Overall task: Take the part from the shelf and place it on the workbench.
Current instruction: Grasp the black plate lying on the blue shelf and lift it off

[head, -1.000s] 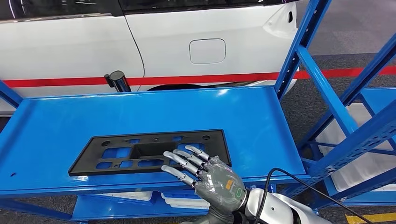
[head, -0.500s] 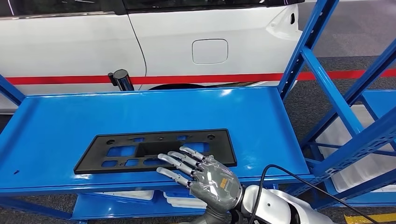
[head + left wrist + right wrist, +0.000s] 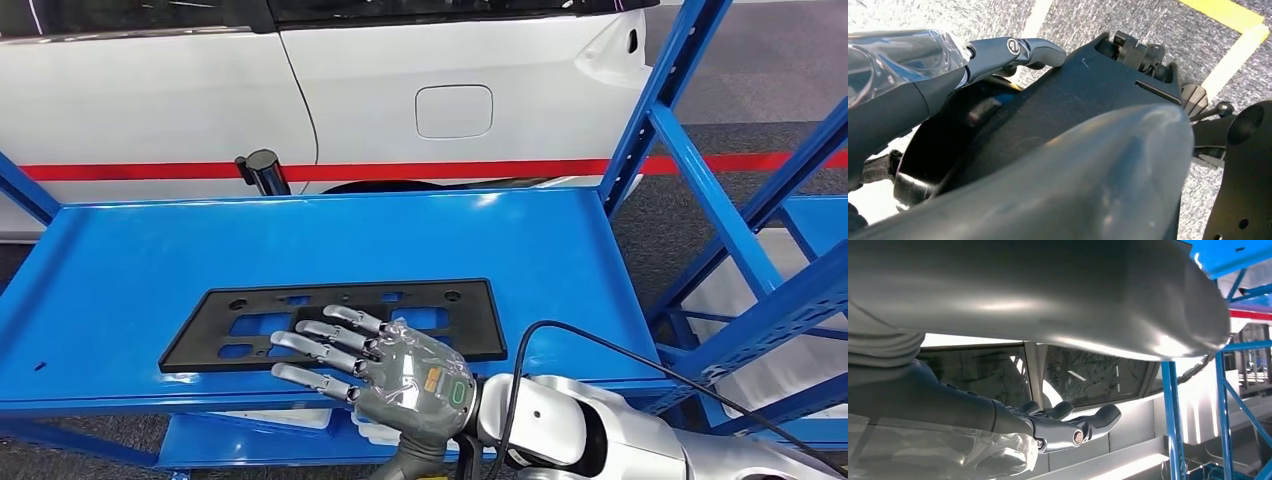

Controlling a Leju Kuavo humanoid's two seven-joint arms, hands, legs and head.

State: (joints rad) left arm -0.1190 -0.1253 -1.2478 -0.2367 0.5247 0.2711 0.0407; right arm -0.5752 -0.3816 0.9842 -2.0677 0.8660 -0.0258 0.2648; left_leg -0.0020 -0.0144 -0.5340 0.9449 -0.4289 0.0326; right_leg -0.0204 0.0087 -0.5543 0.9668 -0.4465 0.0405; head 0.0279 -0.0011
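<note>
Because the right hand [image 3: 405, 372] is hovering flat over the near edge of the shelf [image 3: 560, 250] with its fingers [image 3: 325, 352] spread wide and holding nothing, the pickup is looking unsettled. The part [image 3: 340, 322], a thin black plate with several cut-outs, is lying flat on the shelf, nearer its front edge than its back edge and roughly midway between the side edges. The fingers are reaching across the part's near long side.

From here the likeliest trouble is judged to be a failed grip: the plate is lying flush on smooth blue metal, so fingers closing from above may be sliding over it or pushing it toward the back edge instead of getting under it. A grip taken at one side may also be letting the long plate tilt and swing, perhaps knocking against the blue upright [image 3: 640, 110] at the shelf's right back corner. The black cable [image 3: 600, 345] looping by the wrist could be snagging on the shelf's front edge.

Counting: one part is sitting on the shelf, and one hand is working over it. The left hand [image 3: 1018, 50] is hanging low, and its fingers cannot be judged.
</note>
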